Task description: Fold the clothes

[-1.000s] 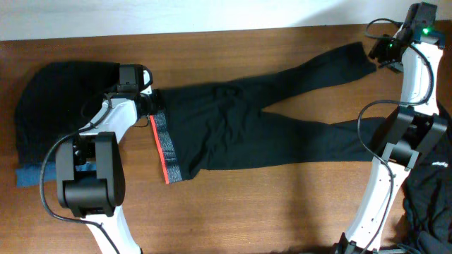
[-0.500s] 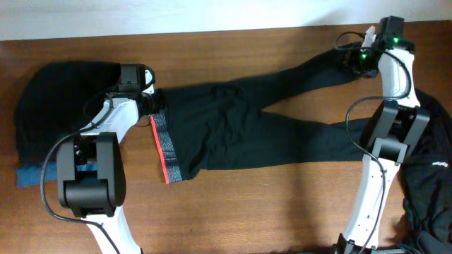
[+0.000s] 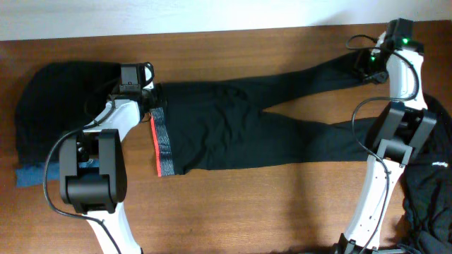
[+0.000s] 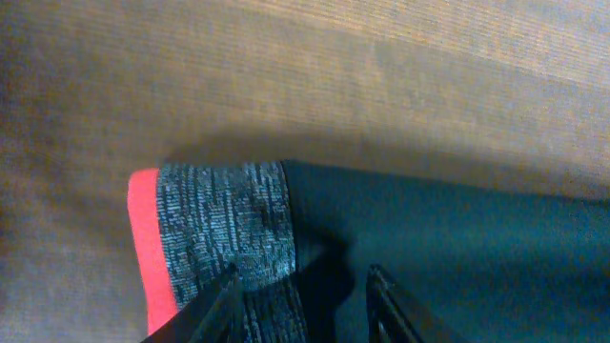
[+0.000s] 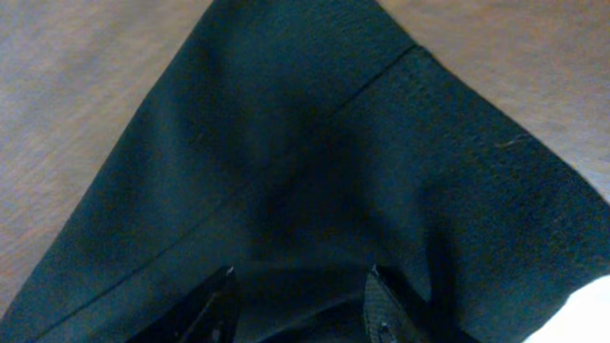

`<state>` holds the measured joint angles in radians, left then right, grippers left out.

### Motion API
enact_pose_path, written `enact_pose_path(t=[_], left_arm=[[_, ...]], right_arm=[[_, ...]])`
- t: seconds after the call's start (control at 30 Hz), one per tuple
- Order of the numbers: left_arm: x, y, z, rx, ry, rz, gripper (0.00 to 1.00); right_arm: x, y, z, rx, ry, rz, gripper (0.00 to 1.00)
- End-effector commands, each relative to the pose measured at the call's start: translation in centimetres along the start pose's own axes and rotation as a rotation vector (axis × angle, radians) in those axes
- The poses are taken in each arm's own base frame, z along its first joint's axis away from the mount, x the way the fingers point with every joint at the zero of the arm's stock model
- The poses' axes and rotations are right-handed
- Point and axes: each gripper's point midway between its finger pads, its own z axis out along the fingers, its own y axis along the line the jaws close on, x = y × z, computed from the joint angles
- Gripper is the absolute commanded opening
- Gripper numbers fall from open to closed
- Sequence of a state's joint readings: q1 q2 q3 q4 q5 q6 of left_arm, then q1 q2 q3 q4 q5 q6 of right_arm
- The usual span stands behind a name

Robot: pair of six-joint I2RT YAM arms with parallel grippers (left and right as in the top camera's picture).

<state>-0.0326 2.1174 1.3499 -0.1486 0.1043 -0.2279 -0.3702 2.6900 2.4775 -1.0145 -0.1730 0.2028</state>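
The left hand is seen with its fingers spread apart, nothing being pinched between them; it is held just over the upper corner of the waistband, whose grey-speckled cloth is edged by a coral-red strip; bare wood is seen beyond that corner.

The right hand is seen with its fingers apart and black cloth filling the gap; whether that cloth is clamped cannot be told; a seam is seen running slantwise across the cloth, with wood on either side.

From overhead, the leggings are laid flat across the middle of the tabletop, the waistband to the left and the legs parted in a narrow V to the right; the upper leg is stretched toward the far right corner, where its end is met by the right hand; the lower leg is run rightward behind the right arm.

A heap of plain black cloth is piled at the left end, beside the left arm, with a blue piece showing under its near edge; another black garment with small white lettering is bunched at the right edge.
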Motion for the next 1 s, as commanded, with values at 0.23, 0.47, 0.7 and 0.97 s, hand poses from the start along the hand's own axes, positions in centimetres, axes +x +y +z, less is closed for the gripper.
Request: enact_pose_path(t=[0.23,0.47,0.7,0.97], left_arm=[[-0.3,2.2,2.5,-0.078,-0.076,0.045,0.42],[-0.9,2.1,2.2,-0.08,-0.076,0.111,0.45],[-5.5,0.7,-2.0,-0.082,-0.127,0.169,0.57],[-7.3,-0.9,-9.8,-0.072,-0.09,0.167,0.82]], right_arm=[[2.6,-5.7,2.5,0.135,0.089,0.087,0.48],[2.2,-5.4,2.1,0.13,0.082,0.084,0.59],[-1.9,-3.6,-4.1,0.104,-0.049,0.065,0.74],[-3.0,-1.6,-13.9,0.095,-0.114,0.0,0.83]])
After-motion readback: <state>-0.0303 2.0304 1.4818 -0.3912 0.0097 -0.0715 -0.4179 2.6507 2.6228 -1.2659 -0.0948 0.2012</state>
